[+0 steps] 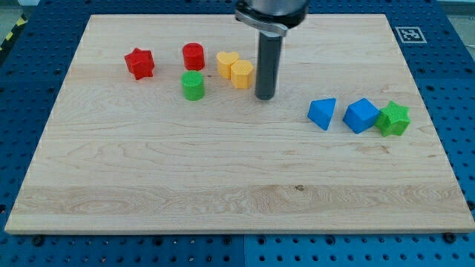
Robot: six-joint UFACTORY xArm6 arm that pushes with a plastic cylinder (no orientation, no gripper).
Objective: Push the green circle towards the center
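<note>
The green circle point(193, 85) is a short green cylinder standing in the upper left part of the wooden board point(223, 170). My tip point(265, 96) rests on the board to the right of it, about a hundred pixels away, just right of the yellow blocks. The dark rod comes down from the view's top centre. Nothing touches the green circle.
A red star point(139, 63) and a red cylinder point(193, 56) lie above and left of the green circle. A yellow heart point(226, 64) and a yellow hexagon point(242, 74) sit between it and my tip. At right lie a blue triangle point(322, 113), a blue cube point(361, 115) and a green star point(393, 119).
</note>
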